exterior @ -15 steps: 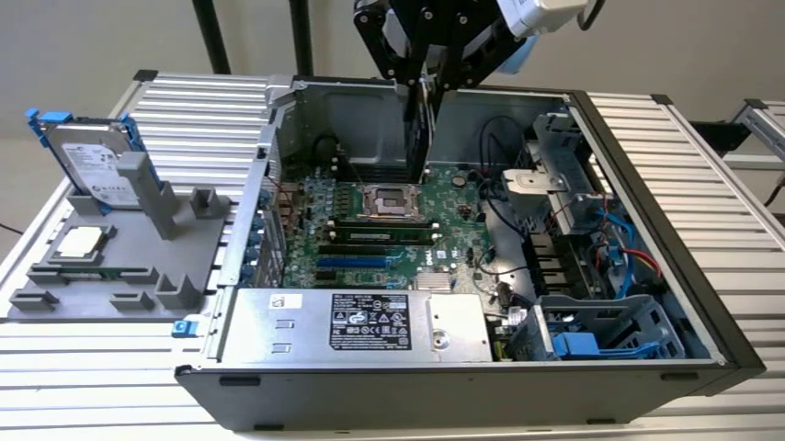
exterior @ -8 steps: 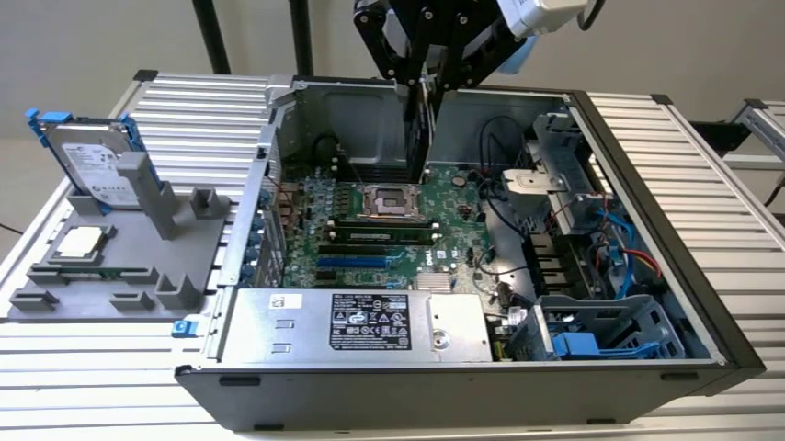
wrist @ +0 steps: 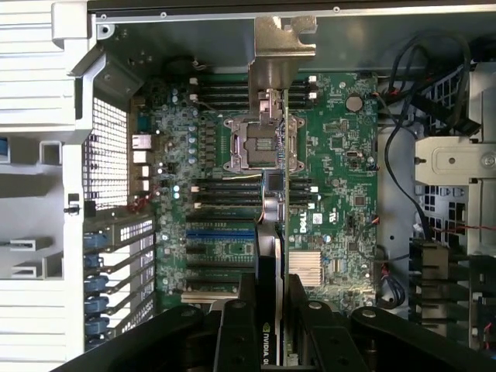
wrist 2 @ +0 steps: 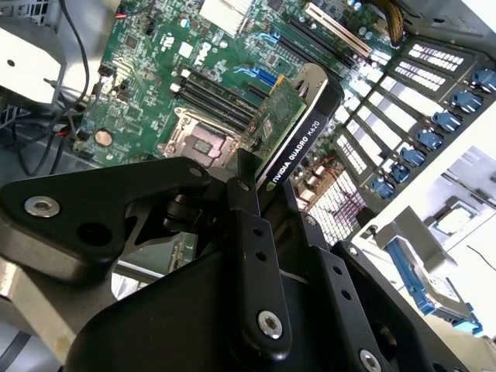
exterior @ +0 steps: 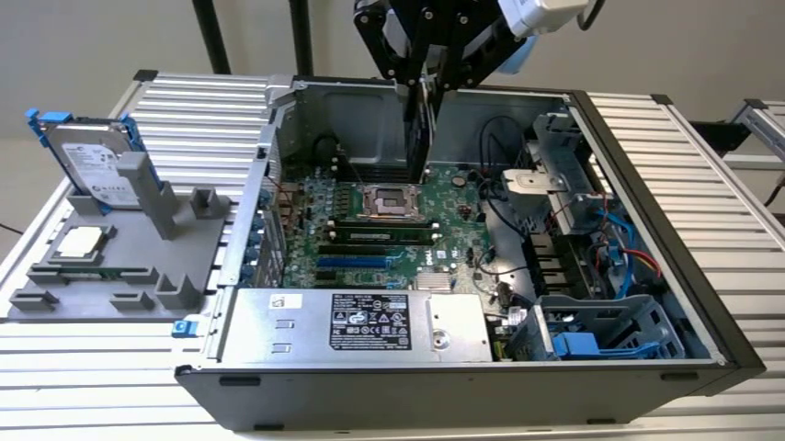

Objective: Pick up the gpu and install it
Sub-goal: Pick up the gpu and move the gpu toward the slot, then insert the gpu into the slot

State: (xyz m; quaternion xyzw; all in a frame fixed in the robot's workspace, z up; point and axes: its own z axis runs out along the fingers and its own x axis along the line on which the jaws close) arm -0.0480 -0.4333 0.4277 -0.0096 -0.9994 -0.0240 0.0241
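Ribbed aluminium table (exterior: 718, 230) carries an open case (exterior: 429, 404) lying on its side, with the motherboard (exterior: 368, 230) facing up. On the exterior view's left a grey fixture (exterior: 110, 285) holds a hard drive (exterior: 92, 161) upright, well apart from the work.

Gripper (exterior: 429, 73): closed on the gpu (exterior: 425, 138), with one finger on each flat face, as both wrist views show. It holds nothing else.

Gpu position: it hangs below the gripper over the far half of the motherboard, near the processor socket (exterior: 390, 199). In the first wrist view the gpu (wrist: 273, 232) is seen edge-on. It runs from the fingers (wrist: 232, 325) out to its bracket (wrist: 280, 54), which is at the end away from the grip. The blue slot (exterior: 356, 262) lies on the near part of the board, apart from the card. The card appears clear of the board, though the edge-on views leave that uncertain.

Handling, by judgement: the card is light, stiff and thin. It is fragile at the components on the green face (wrist 2: 271, 124) and along the contact edge. The black face (wrist 2: 298, 139) looks smooth and could slip under a weak clamp. The flat faces at the end opposite the bracket, where the grip sits, are a sound hold. The bracket and contact edge should be left free.
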